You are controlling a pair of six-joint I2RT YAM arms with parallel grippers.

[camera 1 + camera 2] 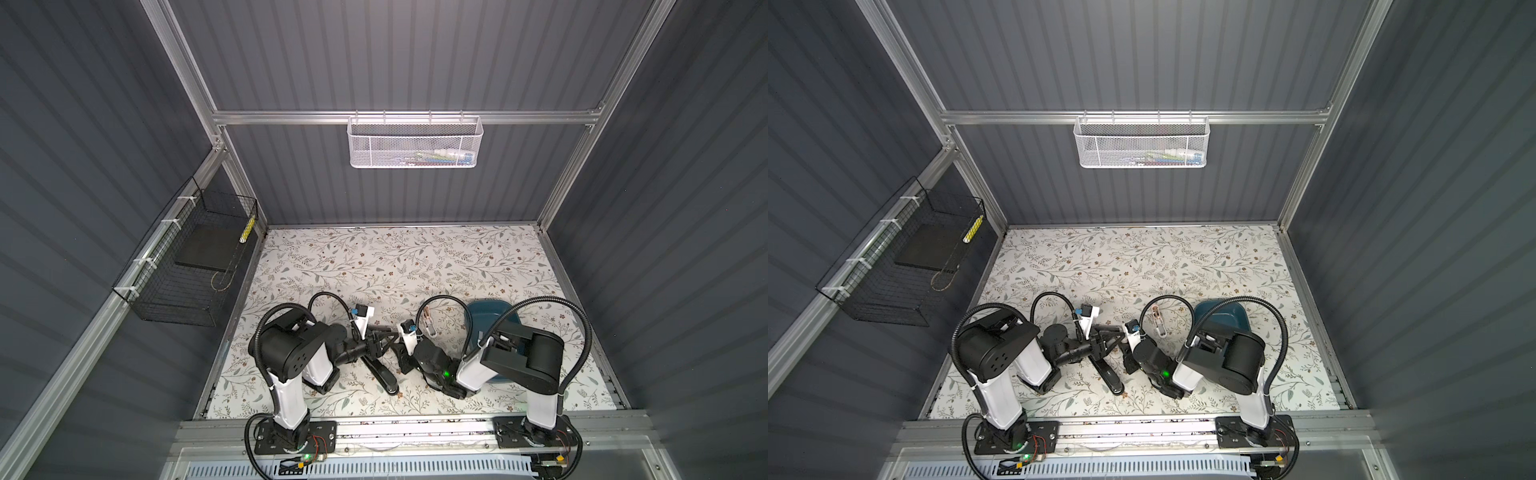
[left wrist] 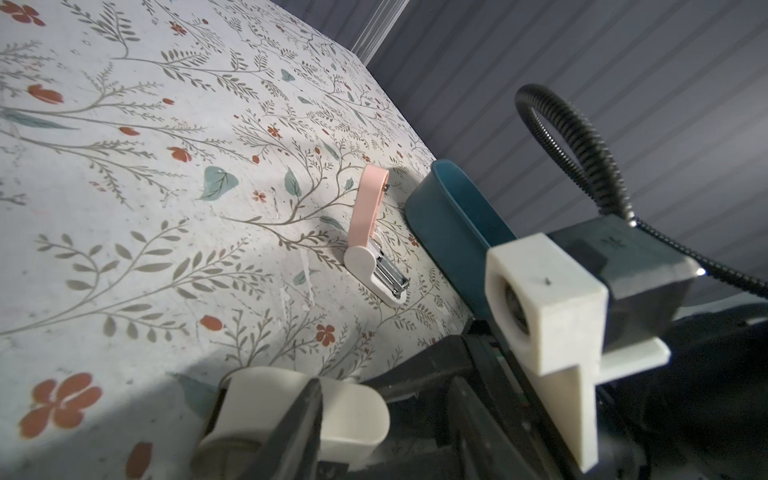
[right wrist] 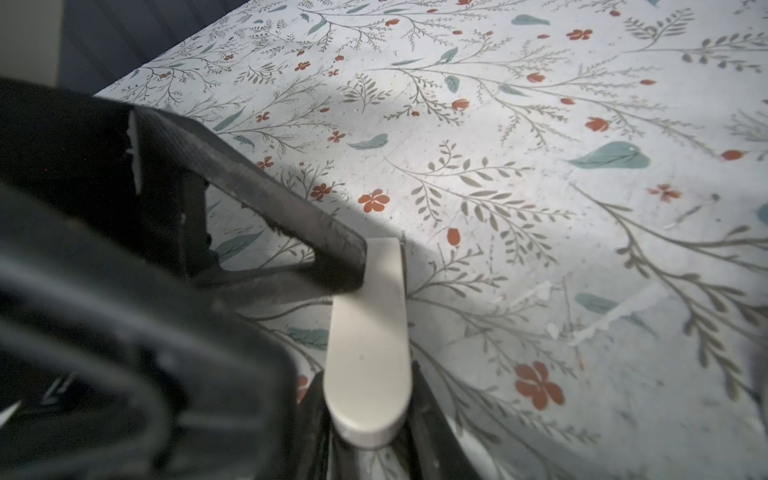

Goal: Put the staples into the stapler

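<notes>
Top view – stapler (image 1: 382, 374) diagonal; R gripper (image 3: 368, 386) tight on white bar (image 3: 365, 299), L gripper (image 1: 384, 337) unclear

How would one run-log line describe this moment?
right pincer: grips cream piece | left pincer: fingertip against that piece | pink stapler: lying open on table

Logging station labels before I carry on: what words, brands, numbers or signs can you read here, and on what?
Readable text: none in any view.
White mesh basket: coloured items inside, print too small to read.
Black camera housing: small pale mark, too blurred to read.
Pink stapler, cream piece: no marking shows.
</notes>
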